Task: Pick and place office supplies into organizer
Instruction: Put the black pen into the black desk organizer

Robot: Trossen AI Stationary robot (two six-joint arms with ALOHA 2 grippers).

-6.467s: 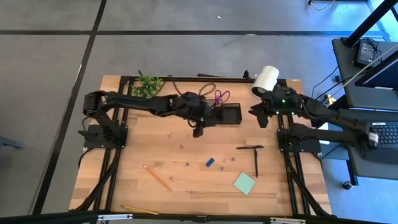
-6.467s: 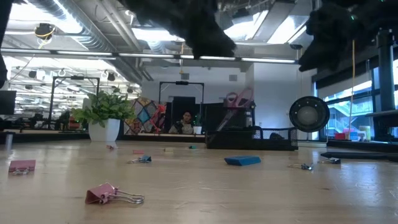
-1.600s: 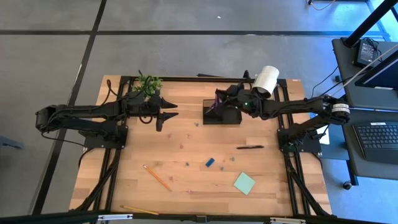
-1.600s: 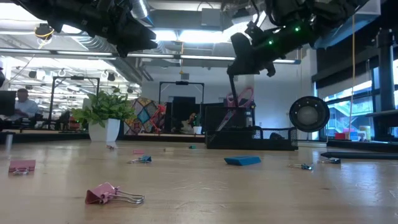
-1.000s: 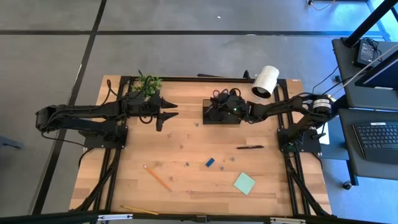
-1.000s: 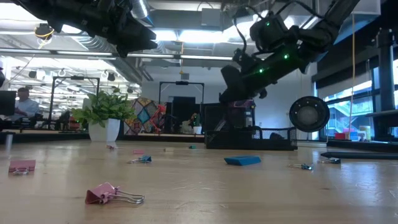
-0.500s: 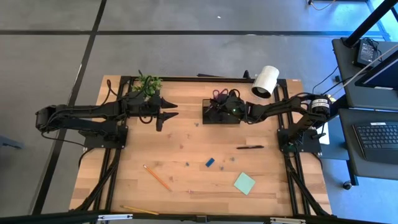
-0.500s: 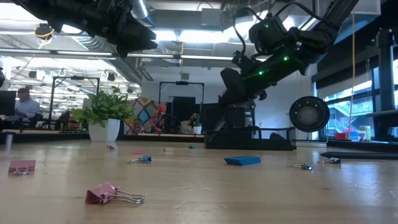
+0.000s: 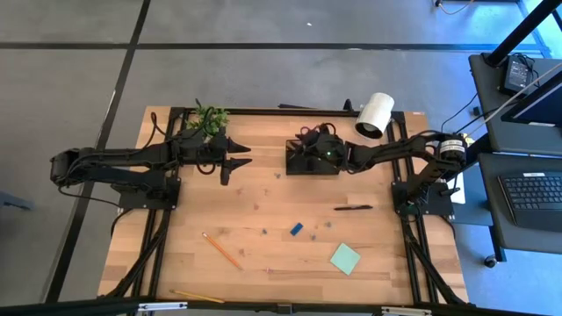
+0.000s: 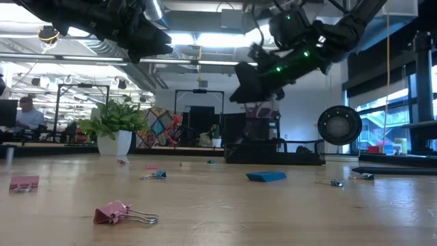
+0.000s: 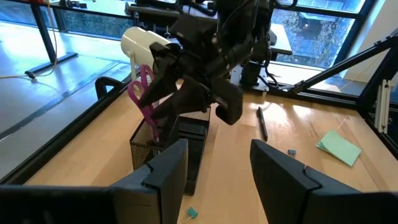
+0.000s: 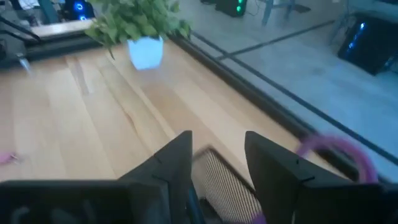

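The black mesh desk organizer (image 9: pixel 313 161) sits far-centre, purple-handled scissors (image 11: pixel 142 93) standing blades-down in its taller cup. The right gripper (image 9: pixel 309 149) hangs over it, fingers parted, empty, likely just releasing. The left gripper (image 9: pixel 230 163) waits left, wide, empty. One black pen (image 9: pixel 352 208), two pencils remain.

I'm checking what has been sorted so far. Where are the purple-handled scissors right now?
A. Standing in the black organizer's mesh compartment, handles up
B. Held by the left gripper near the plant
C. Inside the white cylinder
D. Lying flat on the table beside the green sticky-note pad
A: the left wrist view shows the scissors upright in the organizer, purple handles on top.
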